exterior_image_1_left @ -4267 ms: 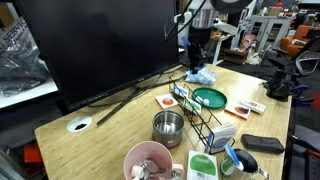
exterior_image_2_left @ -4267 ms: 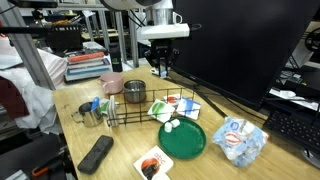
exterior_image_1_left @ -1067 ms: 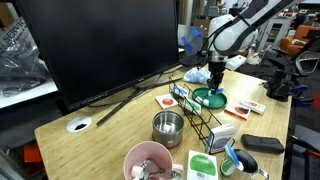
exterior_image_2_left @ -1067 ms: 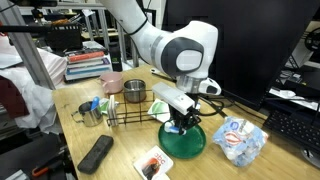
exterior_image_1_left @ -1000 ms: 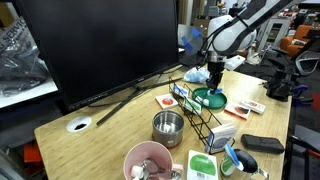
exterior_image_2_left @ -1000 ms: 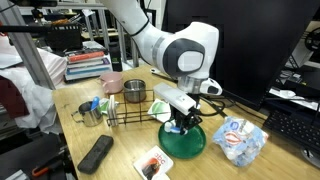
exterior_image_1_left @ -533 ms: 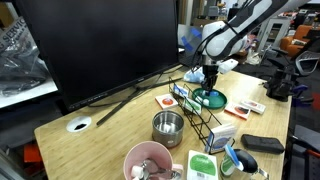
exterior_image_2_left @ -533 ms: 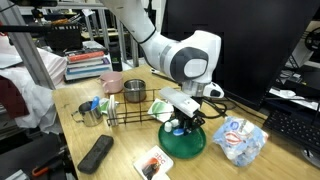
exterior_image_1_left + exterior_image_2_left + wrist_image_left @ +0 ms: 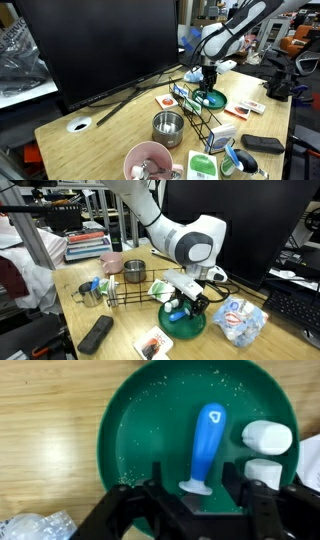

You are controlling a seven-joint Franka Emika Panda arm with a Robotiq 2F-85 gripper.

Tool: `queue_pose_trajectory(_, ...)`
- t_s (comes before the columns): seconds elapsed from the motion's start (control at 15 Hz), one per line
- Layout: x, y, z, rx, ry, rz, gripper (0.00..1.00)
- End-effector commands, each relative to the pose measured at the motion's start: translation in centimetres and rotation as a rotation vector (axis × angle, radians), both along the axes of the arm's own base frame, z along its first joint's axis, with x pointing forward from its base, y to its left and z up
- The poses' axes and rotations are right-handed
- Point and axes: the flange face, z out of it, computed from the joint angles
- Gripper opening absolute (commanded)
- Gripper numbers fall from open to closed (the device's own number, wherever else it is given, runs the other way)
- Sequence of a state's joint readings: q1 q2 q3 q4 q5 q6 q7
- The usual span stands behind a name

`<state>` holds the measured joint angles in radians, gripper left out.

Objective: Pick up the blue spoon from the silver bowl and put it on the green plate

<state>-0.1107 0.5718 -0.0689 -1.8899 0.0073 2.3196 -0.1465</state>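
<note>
The blue spoon (image 9: 207,440) lies on the green plate (image 9: 140,430), its white end toward my gripper (image 9: 193,486). My gripper hangs just over the plate in both exterior views (image 9: 208,88) (image 9: 185,308). It is open, with a black finger on each side of the spoon and neither touching it. In both exterior views the green plate (image 9: 214,100) (image 9: 190,328) sits beside a wire rack. The silver bowl (image 9: 167,127) (image 9: 134,272) stands apart on the wooden table, on the rack's other side.
Two white objects (image 9: 266,436) rest on the plate's edge close to one finger. A black wire rack (image 9: 140,290) runs between bowl and plate. A pink bowl (image 9: 148,160), a crumpled packet (image 9: 241,318), a monitor (image 9: 100,45) and a black case (image 9: 97,332) surround the area.
The jaws have opened and let go of the blue spoon, which now lies on the green plate. The arm has moved well down and across to just over the plate.
</note>
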Motion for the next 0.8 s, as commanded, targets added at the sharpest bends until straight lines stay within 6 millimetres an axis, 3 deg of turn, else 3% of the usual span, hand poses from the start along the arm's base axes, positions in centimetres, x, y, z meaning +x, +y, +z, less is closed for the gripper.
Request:
queue_pose_trajectory(0.0,-1.1,-0.8,3.2,0.052,-0.025,-0.030,0.96)
queue_pose_trajectory(0.27,-3.7,-0.9,6.4,0.115,-0.030,-0.075,1.00)
queue_pose_trajectory(0.33,-1.9,-1.2,5.4,0.073,-0.029,-0.069,1.00)
queue_pose_trajectory(0.53,-3.4,-0.8,6.4,0.089,-0.026,-0.076,1.00)
queue_pose_trajectory(0.73,-3.5,-0.7,6.2,0.090,-0.021,-0.076,1.00)
